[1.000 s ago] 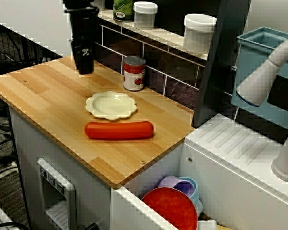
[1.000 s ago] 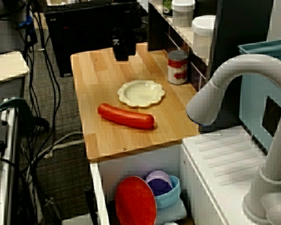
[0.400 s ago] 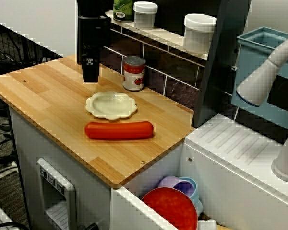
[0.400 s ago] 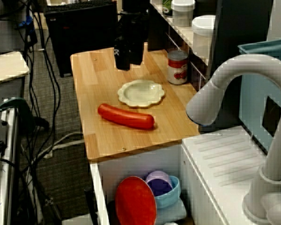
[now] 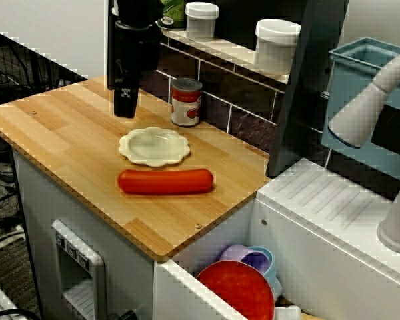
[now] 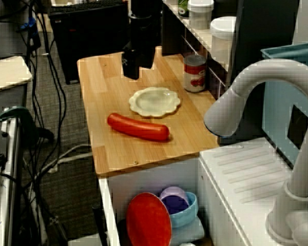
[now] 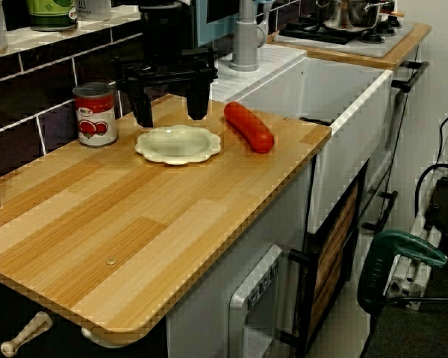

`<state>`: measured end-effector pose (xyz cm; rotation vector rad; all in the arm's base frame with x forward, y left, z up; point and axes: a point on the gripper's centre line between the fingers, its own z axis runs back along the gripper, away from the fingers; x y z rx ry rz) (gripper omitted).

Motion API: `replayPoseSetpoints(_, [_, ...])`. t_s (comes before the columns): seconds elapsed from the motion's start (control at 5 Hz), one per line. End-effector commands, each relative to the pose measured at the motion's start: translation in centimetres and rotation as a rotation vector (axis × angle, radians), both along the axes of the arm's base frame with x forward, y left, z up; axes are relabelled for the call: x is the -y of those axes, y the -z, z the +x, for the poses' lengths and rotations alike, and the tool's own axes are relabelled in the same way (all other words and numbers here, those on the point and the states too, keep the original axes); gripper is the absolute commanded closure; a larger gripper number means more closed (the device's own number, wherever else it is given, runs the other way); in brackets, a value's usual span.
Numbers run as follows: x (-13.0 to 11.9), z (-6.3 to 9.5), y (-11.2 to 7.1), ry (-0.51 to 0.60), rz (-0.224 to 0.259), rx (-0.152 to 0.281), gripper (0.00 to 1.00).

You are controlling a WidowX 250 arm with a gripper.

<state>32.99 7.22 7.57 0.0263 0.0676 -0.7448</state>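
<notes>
The gripper (image 7: pixel 170 113) hangs above the worktop (image 7: pixel 134 224), raised clear of it. The low view from the worktop's open end shows its fingers (image 7: pixel 144 112) spread apart with nothing between them. The plate (image 5: pixel 154 146) sits near the middle of the worktop, closer to the back edge than to the front edge. In the high view, the gripper stands just off the plate's rim on the side away from the sink-side edge, not touching it.

We judge the step in hand to be an approach over the plate. To do it well:
- We keep the fingers vertical and hold the opening at its present width.
- We keep the wrist off the can (image 5: pixel 186 101), which stands at the back edge just beside the plate.
- We stay clear of the sausage (image 5: pixel 165 181), which lies between the plate and the sink-side edge, near the plate but apart from it.

Materials and shapes:
- **Plate:** it is pale cream and shallow, with a scalloped rim and a smooth sheen. We expect it to slide on the wood-grain worktop if pushed sideways.
- **Sausage:** it is red, glossy and cylindrical with rounded ends. We expect it to roll.
- **Can:** it is a short cylinder with a red tomato label and a metallic-looking top.
</notes>
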Motion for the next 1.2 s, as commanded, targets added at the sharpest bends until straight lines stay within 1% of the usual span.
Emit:
replayPoseSetpoints(0.0, [0.2,-0.2,-2.5,0.001,0.024,0.076,0.0])
replayPoseSetpoints(0.4, [0.2,-0.2,-2.5,0.001,0.024,0.076,0.0])
replayPoseSetpoints(0.6, [-0.8,1.4,-2.4,0.012,-0.013,-0.004,0.0])
replayPoseSetpoints(0.8, [-0.6,0.8,-3.5,0.016,-0.027,0.016,0.0])
replayPoseSetpoints(1.0, [0.2,-0.4,-4.2,0.04,-0.027,0.032,0.0])
